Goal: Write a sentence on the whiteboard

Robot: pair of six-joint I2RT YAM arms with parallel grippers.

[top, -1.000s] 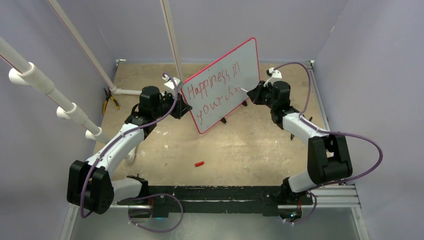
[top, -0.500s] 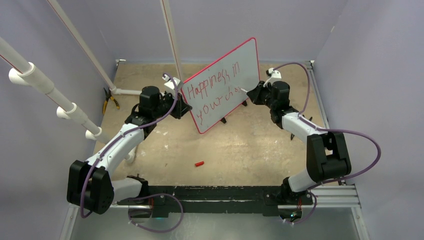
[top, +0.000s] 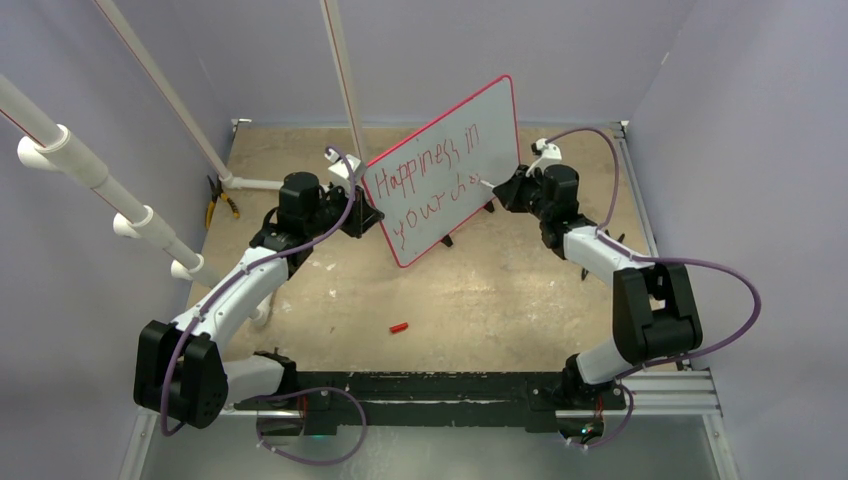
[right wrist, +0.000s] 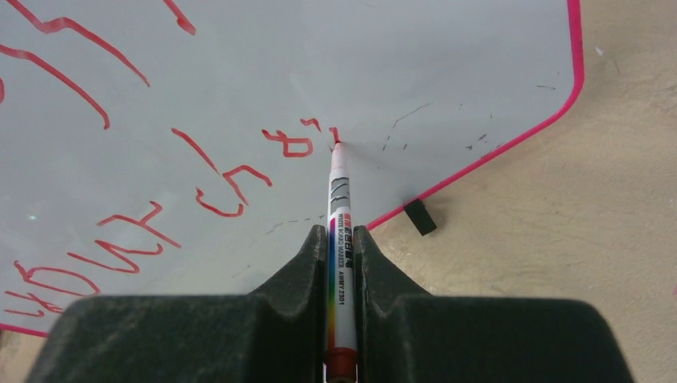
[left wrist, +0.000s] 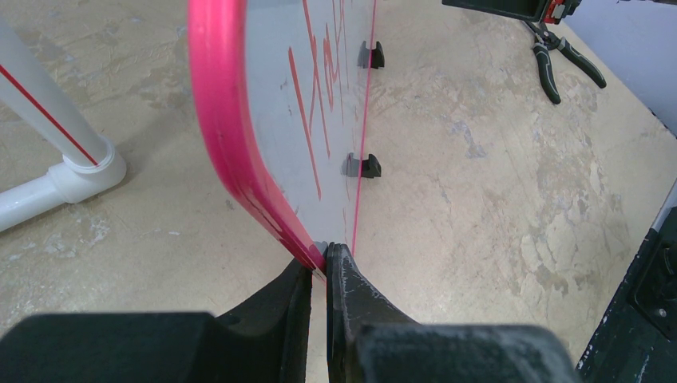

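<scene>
Barely shifted, the right claw (right wrist: 342, 230) clamping a rainbow-striped marker (right wrist: 338, 199) is lettering the red-rimmed whiteboard (right wrist: 399, 64), left claw (left wrist: 319, 263) pinching its rim; steady pressure next.

Left gripper (left wrist: 322, 262) clamped on whiteboard (left wrist: 267, 136) rim. Red lettering (left wrist: 307, 104) seen edge-on. Pliers (left wrist: 563, 60) on table (left wrist: 495, 207) beyond; white pipe (left wrist: 56, 136) at left.

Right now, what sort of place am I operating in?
Most likely a robotics lab test cell, not a home or shop: plain lavender walls box in a scuffed tabletop, white PVC pipe framing slants across the left, and a black mounting rail runs along the near edge.
</scene>
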